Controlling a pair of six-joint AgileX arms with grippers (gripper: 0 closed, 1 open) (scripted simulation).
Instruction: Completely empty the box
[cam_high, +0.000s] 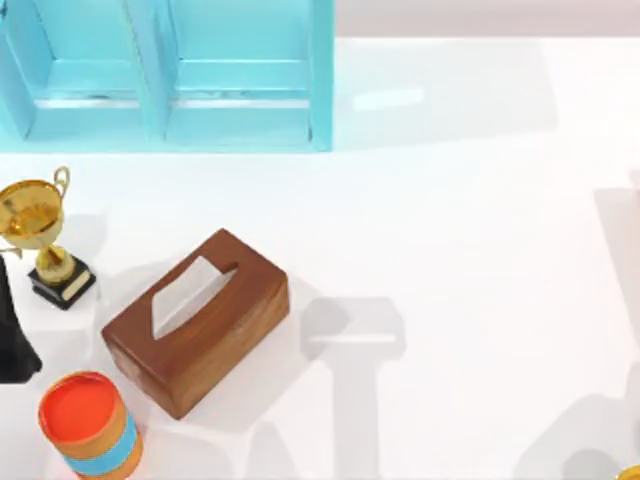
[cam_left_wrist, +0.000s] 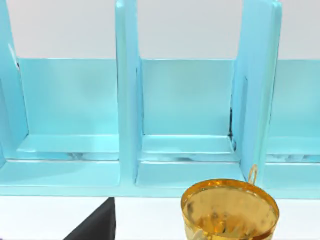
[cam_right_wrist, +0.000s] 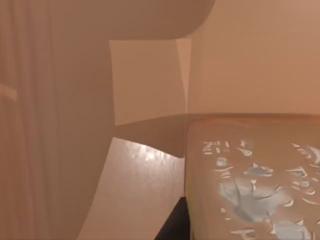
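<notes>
Two arms barely visible: black left arm (cam_high: 15, 330) cut off at left edge, finger state unclear | brown wooden tissue box (cam_high: 197, 320) left of centre, white tissue (cam_high: 185, 296) in slot | gold trophy (cam_high: 40, 232), orange-topped can (cam_high: 90, 425), turquoise shelf (cam_high: 165, 75) around.

Of the AgileX left arm (cam_high: 14, 335), a matte black body is seen at the left edge of the top view, narrow above and widening into an angular lower part with flat facets. No cables, screws or markings can be made out on it. In the left wrist view a plain black wedge with a straight slanted edge (cam_left_wrist: 97, 225) is shown at the lower border, unmarked and without gloss. Whether that wedge belongs to the gripper cannot be told.
</notes>
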